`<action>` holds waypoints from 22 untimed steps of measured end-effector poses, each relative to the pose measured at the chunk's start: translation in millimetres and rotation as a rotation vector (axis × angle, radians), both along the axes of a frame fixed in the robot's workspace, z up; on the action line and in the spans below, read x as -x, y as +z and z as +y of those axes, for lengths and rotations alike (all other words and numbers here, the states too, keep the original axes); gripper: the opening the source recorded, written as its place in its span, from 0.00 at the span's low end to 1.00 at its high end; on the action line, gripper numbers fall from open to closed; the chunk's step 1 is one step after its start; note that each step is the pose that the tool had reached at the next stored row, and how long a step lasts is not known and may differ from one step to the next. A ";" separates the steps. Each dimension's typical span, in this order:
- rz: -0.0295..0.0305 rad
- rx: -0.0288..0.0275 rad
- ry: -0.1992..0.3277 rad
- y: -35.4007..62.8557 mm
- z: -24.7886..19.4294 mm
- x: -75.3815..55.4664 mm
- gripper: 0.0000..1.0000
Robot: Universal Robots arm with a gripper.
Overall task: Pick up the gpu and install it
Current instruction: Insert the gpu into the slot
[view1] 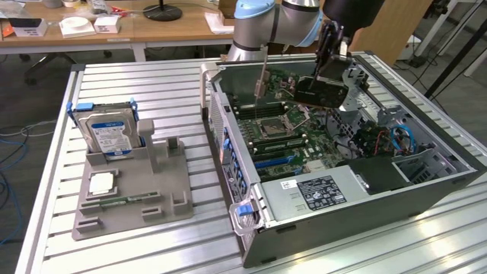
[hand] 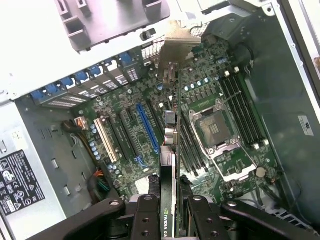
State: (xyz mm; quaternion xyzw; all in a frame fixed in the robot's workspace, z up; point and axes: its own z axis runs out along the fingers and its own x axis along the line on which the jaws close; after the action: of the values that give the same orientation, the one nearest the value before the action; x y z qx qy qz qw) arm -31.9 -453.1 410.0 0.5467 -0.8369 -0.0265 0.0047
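Note:
The gpu (view1: 316, 91) is a dark flat card that hangs over the open computer case (view1: 251, 228), above the motherboard (view1: 278, 128). My gripper (view1: 329, 71) comes down from above and is shut on the card's upper edge. In the wrist view the gpu (hand: 172, 165) is seen edge-on between my two black fingers (hand: 145, 217), with its silvery bracket (hand: 175, 47) at the far end. Below the card lie the motherboard's slots: a long blue slot (hand: 147, 127) and a white slot (hand: 102, 140) to one side, and the CPU socket (hand: 215, 130) to the other. The card is clear of the board.
A grey parts holder (view1: 163, 188) at the exterior view's left carries a silver hard drive (view1: 110, 131), a small chip (view1: 101, 184) and a green memory stick (view1: 125, 200). Inside the case are the power supply (view1: 320, 191), blue cables (view1: 400, 140) and a drive cage (view1: 414, 165).

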 end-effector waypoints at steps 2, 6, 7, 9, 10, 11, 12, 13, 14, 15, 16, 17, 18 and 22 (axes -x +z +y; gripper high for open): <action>0.0000 0.0000 0.021 0.0 0.0 0.0 0.26; 0.0000 0.0000 0.065 0.0 0.0 0.0 0.26; 0.0000 0.0000 0.077 0.0 0.0 0.0 0.26; 0.0000 0.0000 0.098 0.0 0.0 0.0 0.26; 0.0000 0.0000 0.109 0.0 0.0 0.0 0.26; 0.0000 0.0000 0.119 0.0 0.0 0.0 0.26; 0.0000 0.0000 0.129 0.0 0.0 0.0 0.26; 0.0000 0.0000 0.140 0.0 0.0 0.0 0.26; 0.0000 0.0000 0.150 0.0 0.0 0.0 0.26; 0.0000 0.0000 0.159 0.0 0.0 0.0 0.26; 0.0000 0.0000 0.167 0.0 0.0 0.0 0.26; 0.0000 0.0000 0.175 0.0 0.0 0.0 0.26; 0.0000 0.0000 0.183 0.0 0.0 0.0 0.26; 0.0000 0.0000 0.219 0.0 0.0 0.0 0.26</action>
State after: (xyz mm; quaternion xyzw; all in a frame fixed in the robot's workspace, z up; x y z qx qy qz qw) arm -31.9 -453.1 410.0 0.6349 -0.7721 -0.0258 0.0075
